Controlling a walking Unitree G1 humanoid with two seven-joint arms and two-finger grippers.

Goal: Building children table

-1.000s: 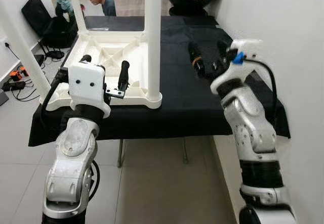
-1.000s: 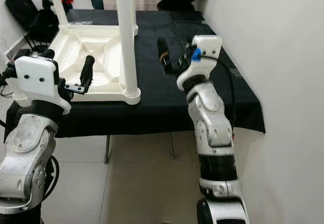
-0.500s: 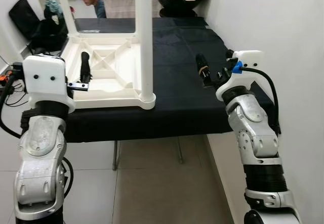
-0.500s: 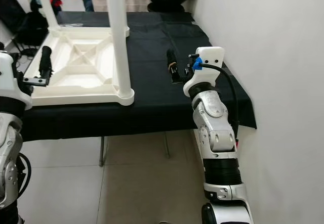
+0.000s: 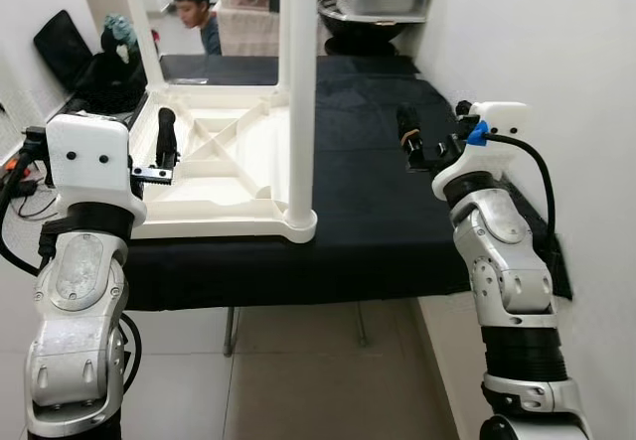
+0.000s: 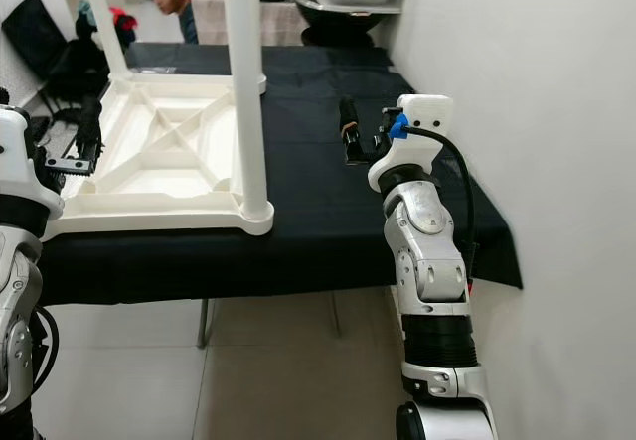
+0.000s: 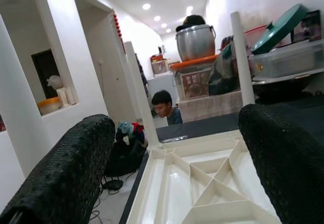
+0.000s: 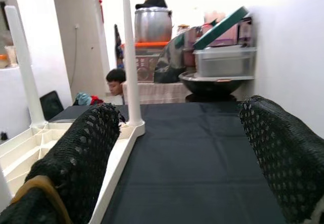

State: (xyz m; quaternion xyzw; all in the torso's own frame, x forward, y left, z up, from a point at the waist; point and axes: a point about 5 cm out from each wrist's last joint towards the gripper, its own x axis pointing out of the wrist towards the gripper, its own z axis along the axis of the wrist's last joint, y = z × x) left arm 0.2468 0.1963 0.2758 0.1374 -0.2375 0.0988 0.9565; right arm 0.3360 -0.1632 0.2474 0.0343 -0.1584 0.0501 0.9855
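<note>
White plastic, the upturned children's table (image 5: 214, 167) lies on the black-clothed bench (image 5: 368, 182), legs up. It sits just ahead of the left gripper (image 5: 165, 140), whose fingers are spread wide and empty, and off to the left of the right gripper (image 5: 409, 140), likewise spread and empty. Legs look fitted; the next move probably calls for grasping the frame.

Your left gripper (image 5: 164, 137) has swung out to the white table's (image 5: 224, 177) left edge; 1 s ago it sat nearer the leg (image 5: 298, 92). Right gripper (image 5: 412, 140) pulled back a bit.
</note>
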